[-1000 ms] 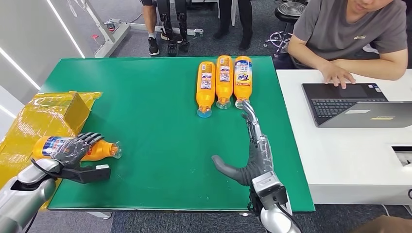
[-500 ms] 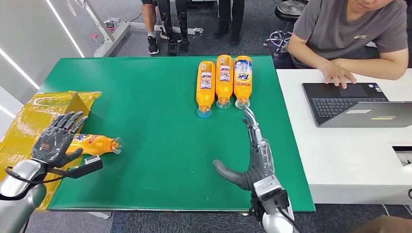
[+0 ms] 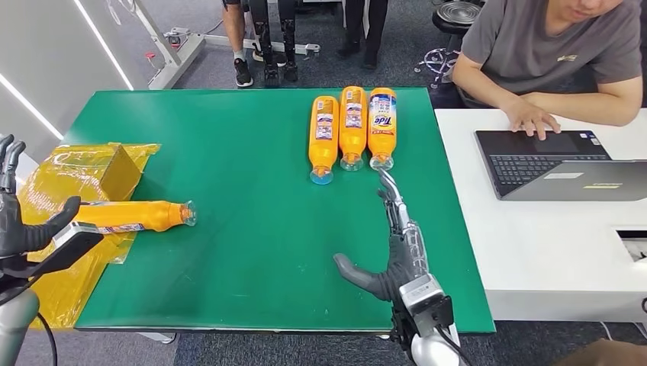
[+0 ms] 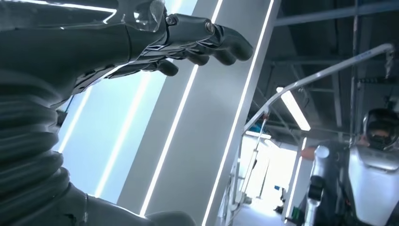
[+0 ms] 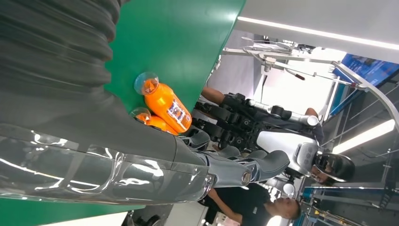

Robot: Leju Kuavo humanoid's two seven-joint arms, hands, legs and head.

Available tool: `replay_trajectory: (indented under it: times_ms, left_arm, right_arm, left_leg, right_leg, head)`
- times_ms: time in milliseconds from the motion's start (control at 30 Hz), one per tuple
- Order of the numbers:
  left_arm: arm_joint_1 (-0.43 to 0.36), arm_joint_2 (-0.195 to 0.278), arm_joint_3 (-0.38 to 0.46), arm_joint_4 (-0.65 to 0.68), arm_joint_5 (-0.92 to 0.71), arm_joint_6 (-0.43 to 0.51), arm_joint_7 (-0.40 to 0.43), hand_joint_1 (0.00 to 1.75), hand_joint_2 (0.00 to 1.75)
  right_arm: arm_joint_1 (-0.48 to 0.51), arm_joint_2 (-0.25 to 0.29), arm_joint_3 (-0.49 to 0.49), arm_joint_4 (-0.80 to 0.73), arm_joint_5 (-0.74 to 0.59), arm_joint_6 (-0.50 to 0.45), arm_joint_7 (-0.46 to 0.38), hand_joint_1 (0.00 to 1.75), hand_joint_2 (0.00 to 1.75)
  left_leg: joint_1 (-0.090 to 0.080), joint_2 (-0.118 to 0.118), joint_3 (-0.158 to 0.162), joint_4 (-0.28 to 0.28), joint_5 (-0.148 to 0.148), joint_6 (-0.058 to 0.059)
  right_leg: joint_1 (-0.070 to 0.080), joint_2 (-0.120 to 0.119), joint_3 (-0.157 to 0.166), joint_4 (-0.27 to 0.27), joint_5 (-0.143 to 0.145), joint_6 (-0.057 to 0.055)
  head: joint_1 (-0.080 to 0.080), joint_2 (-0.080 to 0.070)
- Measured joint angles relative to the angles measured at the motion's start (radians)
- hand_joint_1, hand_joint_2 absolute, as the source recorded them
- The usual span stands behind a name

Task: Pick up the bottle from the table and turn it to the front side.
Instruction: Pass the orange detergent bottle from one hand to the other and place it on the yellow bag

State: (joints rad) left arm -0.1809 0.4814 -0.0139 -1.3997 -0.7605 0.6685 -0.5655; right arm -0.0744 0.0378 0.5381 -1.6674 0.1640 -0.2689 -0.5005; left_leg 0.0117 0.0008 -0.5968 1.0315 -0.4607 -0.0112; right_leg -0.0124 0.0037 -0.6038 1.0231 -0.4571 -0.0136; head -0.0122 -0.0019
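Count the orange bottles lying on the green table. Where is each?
4: three side by side at the far edge, one alone at the left edge beside the yellow box.

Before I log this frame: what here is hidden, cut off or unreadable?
- Left hand: cut by the head view's left edge.
- Lone bottle: label too small to read its side.
- Third bottle of the row of three: hidden behind the right hand in the right wrist view.

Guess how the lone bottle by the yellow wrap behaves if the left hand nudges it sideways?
The bottle lies on its side on the green table, and its body looks rounded, so it will probably roll. Its near end rests on the crinkly yellow wrap, which may slow that end and make it pivot. The glossy surface could be slippery for the left hand.
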Motion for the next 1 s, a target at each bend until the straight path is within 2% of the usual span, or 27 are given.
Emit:
replay_trajectory:
  times_ms: [133, 233, 300, 433, 533, 600, 667, 800, 867, 1000]
  left_arm:
    - [0.010, -0.018, 0.024, -0.029, 0.033, -0.007, -0.011, 0.00, 1.75]
    - [0.017, -0.043, 0.030, -0.054, 0.164, -0.042, -0.060, 0.00, 1.75]
    - [0.022, -0.076, 0.027, -0.077, 0.274, -0.085, -0.097, 0.00, 1.75]
    - [0.020, -0.174, -0.027, -0.115, 0.471, -0.120, -0.128, 0.00, 1.75]
    - [0.013, -0.247, -0.111, -0.143, 0.617, -0.090, -0.132, 0.00, 1.75]
    - [0.009, -0.295, -0.165, -0.162, 0.712, -0.104, -0.134, 0.00, 1.75]
    - [0.004, -0.353, -0.202, -0.170, 0.817, -0.161, -0.133, 0.00, 1.75]
    - [0.014, -0.485, -0.270, -0.174, 1.071, -0.345, -0.104, 0.00, 1.75]
    - [0.027, -0.530, -0.289, -0.174, 1.107, -0.382, -0.098, 0.00, 1.75]
    - [0.061, -0.591, -0.308, -0.183, 1.030, -0.366, -0.118, 0.00, 1.75]
  right_arm:
    - [0.000, 0.000, 0.002, 0.005, -0.004, 0.000, 0.000, 0.00, 1.75]
    - [-0.004, 0.000, 0.008, 0.010, -0.013, 0.002, 0.000, 0.00, 1.75]
    - [-0.012, 0.000, 0.016, 0.018, -0.021, 0.003, 0.000, 0.00, 1.75]
    - [-0.035, 0.000, 0.034, 0.039, -0.034, 0.005, 0.000, 0.00, 1.75]
    - [-0.047, 0.000, 0.046, 0.054, -0.037, 0.006, 0.000, 0.00, 1.75]
    - [-0.049, 0.000, 0.050, 0.060, -0.038, 0.003, 0.000, 0.00, 1.75]
    - [-0.047, 0.000, 0.051, 0.064, -0.038, -0.001, -0.002, 0.00, 1.75]
    - [-0.037, -0.001, 0.052, 0.061, -0.034, -0.013, -0.011, 0.00, 1.75]
    - [-0.031, 0.000, 0.052, 0.053, -0.028, -0.019, -0.014, 0.00, 1.75]
    - [-0.022, 0.005, 0.052, 0.033, -0.014, -0.019, -0.011, 0.00, 1.75]
  left_leg:
    - [0.000, 0.000, 0.000, 0.000, 0.000, 0.000]
    - [0.000, 0.000, 0.000, 0.000, 0.000, 0.000]
    - [0.000, 0.000, 0.000, 0.000, 0.000, 0.000]
    - [-0.001, -0.001, 0.000, 0.001, 0.000, 0.000]
    - [-0.001, -0.002, 0.000, 0.002, 0.000, 0.001]
    - [-0.001, -0.002, -0.001, 0.002, -0.001, 0.002]
    - [-0.001, -0.002, -0.001, 0.002, -0.001, 0.002]
    - [-0.001, -0.004, -0.002, 0.002, -0.002, 0.004]
    - [-0.001, -0.001, -0.002, 0.002, -0.003, 0.004]
    - [-0.001, -0.001, -0.002, 0.002, -0.003, 0.005]
  right_leg:
    - [0.000, 0.000, 0.000, 0.000, 0.000, 0.000]
    - [0.000, 0.000, 0.000, 0.000, 0.000, 0.000]
    - [0.000, 0.000, 0.000, -0.001, 0.000, 0.000]
    - [0.000, -0.002, 0.001, -0.001, 0.000, 0.000]
    - [-0.001, -0.002, 0.001, -0.001, 0.001, 0.001]
    - [-0.001, -0.002, 0.001, -0.002, 0.001, 0.001]
    - [-0.001, -0.002, 0.001, -0.002, 0.001, 0.002]
    - [-0.001, -0.004, 0.002, -0.002, 0.000, 0.004]
    - [-0.001, -0.002, 0.001, -0.002, 0.000, 0.004]
    - [-0.001, -0.002, 0.001, -0.003, -0.001, 0.004]
  head:
    - [0.000, 0.000]
    - [0.000, 0.000]
    - [0.000, 0.000]
    - [0.000, 0.000]
    - [0.000, 0.000]
    - [0.000, 0.000]
    - [0.000, 0.000]
    - [0.000, 0.000]
    - [0.000, 0.000]
    - [0.000, 0.000]
